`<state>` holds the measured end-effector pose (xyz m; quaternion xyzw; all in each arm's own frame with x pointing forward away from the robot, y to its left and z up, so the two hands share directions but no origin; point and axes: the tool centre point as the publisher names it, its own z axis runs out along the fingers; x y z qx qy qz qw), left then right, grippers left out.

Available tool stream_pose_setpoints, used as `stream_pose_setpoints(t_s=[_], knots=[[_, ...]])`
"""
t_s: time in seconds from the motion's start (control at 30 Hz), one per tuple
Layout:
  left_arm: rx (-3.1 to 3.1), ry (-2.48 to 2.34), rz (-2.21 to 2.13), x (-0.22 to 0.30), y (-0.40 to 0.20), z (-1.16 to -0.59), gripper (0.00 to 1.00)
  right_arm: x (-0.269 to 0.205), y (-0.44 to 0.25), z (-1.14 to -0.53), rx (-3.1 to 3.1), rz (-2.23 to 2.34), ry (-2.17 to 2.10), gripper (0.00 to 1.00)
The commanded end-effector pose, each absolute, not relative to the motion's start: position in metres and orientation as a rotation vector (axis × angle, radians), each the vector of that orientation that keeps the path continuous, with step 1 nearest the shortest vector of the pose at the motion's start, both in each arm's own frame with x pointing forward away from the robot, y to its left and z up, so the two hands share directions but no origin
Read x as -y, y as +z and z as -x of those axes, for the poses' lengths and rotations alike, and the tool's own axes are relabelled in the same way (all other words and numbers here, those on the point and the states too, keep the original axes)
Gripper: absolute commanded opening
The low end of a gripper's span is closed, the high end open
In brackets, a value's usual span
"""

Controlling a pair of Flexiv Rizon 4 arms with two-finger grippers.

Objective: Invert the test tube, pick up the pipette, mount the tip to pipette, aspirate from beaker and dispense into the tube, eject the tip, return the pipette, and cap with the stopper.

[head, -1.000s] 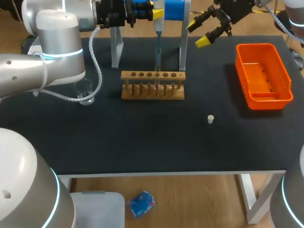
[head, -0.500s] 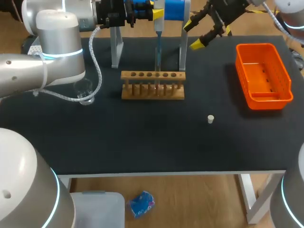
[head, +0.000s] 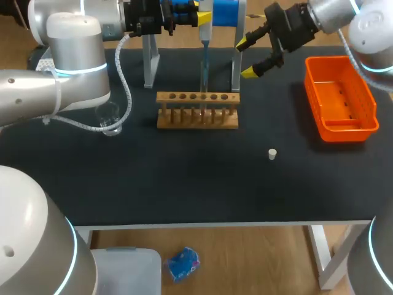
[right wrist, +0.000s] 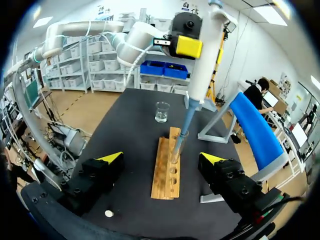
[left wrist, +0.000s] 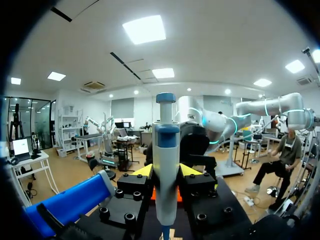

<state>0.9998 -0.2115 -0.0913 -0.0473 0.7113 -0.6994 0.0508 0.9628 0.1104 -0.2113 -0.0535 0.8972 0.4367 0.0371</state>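
Right tool [head: 247, 58] has swung left and lower over the last second. It now hangs beside the right leg of the stand [head: 235, 64], above the far part of the surface [head: 184, 178]. Left arm, pipette and the items on the surface show no shift.

- Right tool: fingers spread wide, nothing held. In its wrist view the rack [right wrist: 167, 172] lies ahead, framed between the two yellow tips, no contact.
- Left tool [left wrist: 166, 172]: closed on the body of the pipette [head: 205, 27], which hangs upright at the far middle. Its shaft runs down into the rack.
- Test tube [right wrist: 176, 150]: upright in the rack. The pipette's tip appears to sit in its mouth; liquid level not readable.
- Beaker [head: 109, 118]: left of the rack, well apart.
- Stopper [head: 272, 153]: loose on the surface, nearer and to the right of the rack, untouched.
- Orange bin [head: 341, 92]: far right.

Judgement: dispensing stage; ejecting the tip, returning the pipette and capping remain.

Risks:
- The right arm is closing on a crowded spot. A little further left and a finger could strike the stand leg or the pipette shaft.
- A knock on the shaft, with the tip in the tube, could lever the tube over or drag the rack.
- Lifting the pipette off-vertical could catch the tip on the tube's rim.
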Motion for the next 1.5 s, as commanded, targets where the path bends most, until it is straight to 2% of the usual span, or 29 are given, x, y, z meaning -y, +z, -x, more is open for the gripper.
stream_pose_setpoints(t_s=[0.03,0.6,1.5], knots=[[-2.166,-2.124,0.149,0.212,-0.09,-0.999,0.0,-0.113,-0.225,-0.969,-2.739,0.151,1.372,1.0],[-2.166,-2.124,0.149,0.212,-0.09,-0.999,0.0,-0.124,-0.261,-0.982,-2.73,0.146,1.373,1.0],[-2.18,-2.101,0.123,0.213,-0.077,-0.999,0.0,-0.124,-0.261,-0.982,-2.73,0.146,1.373,1.0]])
